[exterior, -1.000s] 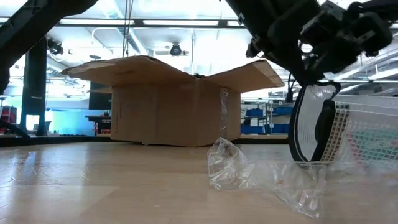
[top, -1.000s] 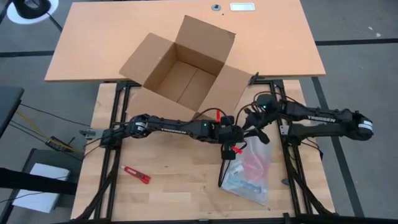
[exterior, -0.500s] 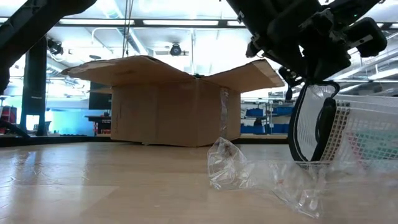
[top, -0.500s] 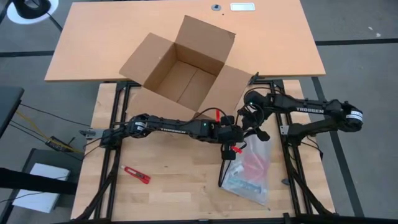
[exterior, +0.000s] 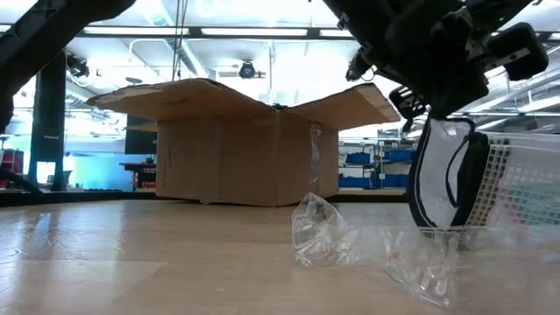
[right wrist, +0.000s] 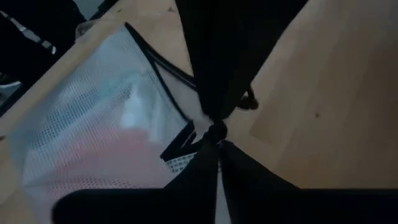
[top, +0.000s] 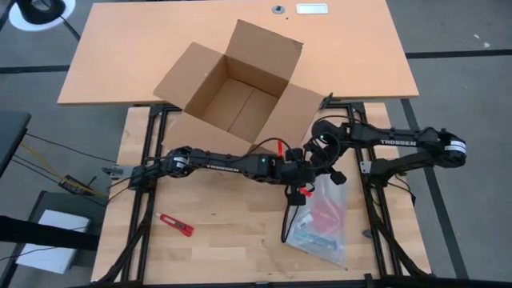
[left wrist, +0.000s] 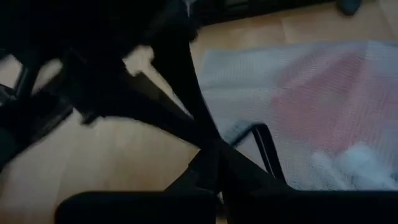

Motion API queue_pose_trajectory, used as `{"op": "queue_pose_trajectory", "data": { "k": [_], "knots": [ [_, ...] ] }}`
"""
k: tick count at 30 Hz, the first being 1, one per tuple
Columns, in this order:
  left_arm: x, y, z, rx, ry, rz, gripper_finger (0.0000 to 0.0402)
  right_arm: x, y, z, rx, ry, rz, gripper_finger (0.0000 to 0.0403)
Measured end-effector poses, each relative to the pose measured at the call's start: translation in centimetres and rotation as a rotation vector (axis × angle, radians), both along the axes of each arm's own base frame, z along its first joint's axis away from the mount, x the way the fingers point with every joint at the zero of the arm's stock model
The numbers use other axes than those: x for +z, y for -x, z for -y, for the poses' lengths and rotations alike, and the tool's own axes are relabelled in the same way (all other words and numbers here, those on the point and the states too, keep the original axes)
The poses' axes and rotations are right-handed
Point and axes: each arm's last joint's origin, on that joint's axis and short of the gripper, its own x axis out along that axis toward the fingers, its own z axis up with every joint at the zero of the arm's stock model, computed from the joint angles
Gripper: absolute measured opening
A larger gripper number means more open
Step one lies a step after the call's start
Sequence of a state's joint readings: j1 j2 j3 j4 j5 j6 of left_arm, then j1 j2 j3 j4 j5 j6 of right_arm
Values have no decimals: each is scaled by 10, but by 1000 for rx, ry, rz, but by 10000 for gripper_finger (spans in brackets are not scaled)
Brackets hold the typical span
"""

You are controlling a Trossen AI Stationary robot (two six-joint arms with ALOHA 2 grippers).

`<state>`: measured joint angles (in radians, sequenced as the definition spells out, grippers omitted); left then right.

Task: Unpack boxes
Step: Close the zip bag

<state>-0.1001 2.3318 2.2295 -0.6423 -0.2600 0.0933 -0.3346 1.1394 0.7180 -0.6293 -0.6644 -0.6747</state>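
Note:
The brown cardboard box (top: 232,88) stands open on the far table with its four flaps spread, and also shows in the low view (exterior: 236,149). Neither gripper is at it. A white mesh pouch (top: 324,220) with a black rim and red and teal contents lies on the near wooden table, its far end raised (exterior: 442,175). My left gripper (top: 302,184) reaches in from the table's left and is shut at that raised end. My right gripper (top: 320,162) comes from the right, close beside it, also shut there. My left gripper (left wrist: 209,152) pinches the pouch's black rim (left wrist: 261,137) at its raised far end, slanting down from the table's left. The far end hangs lifted below the fingers, and the rest of the pouch lies on the table. My right gripper (right wrist: 214,132) pinches the same black rim (right wrist: 180,146) at the far end, slanting down from the right, close to the left gripper. The rim stands up as an upright loop under the fingers.
A crumpled piece of clear plastic (exterior: 319,232) lies on the wooden table near the pouch. A red cutter (top: 174,225) lies toward the near left. The box sits at the near edge of the far brown table (top: 120,48). Black frame rails run along both sides.
My right arm has turned and its gripper has closed, staying beside the left gripper and the pouch's raised end. The pouch's black rim loop has shifted and spread a little wider. The left arm has kept still.

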Motion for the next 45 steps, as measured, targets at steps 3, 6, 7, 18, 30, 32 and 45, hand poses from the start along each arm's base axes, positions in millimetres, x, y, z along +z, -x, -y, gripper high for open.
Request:
{"op": "queue_pose_trajectory", "data": {
  "k": [3, 6, 7, 18, 30, 32, 45],
  "knots": [
    [0, 0, 0, 6, 6, -3, 12, -4, -1, 1, -39, 9, -51, 4],
    [-2, 2, 5, 5, 33, -17, 12, -4, 0, 6, -83, -19, -64, 2],
    [-3, 3, 7, 2, 39, -28, 12, -4, 0, 8, -104, -30, -61, 2],
    [5, 12, 12, 50, 70, -53, 15, -1, 6, 17, -191, -105, -83, 1],
    [10, 15, -46, 100, 553, -58, 151, -2, 4, 12, -184, -53, -94, 0],
    [5, 14, -46, 90, 559, -61, 175, -2, 4, 12, -184, -53, -94, 0],
    [-38, 9, -53, 24, 268, -49, 203, -2, 3, 12, -177, -48, -86, 0]
  ]
}}
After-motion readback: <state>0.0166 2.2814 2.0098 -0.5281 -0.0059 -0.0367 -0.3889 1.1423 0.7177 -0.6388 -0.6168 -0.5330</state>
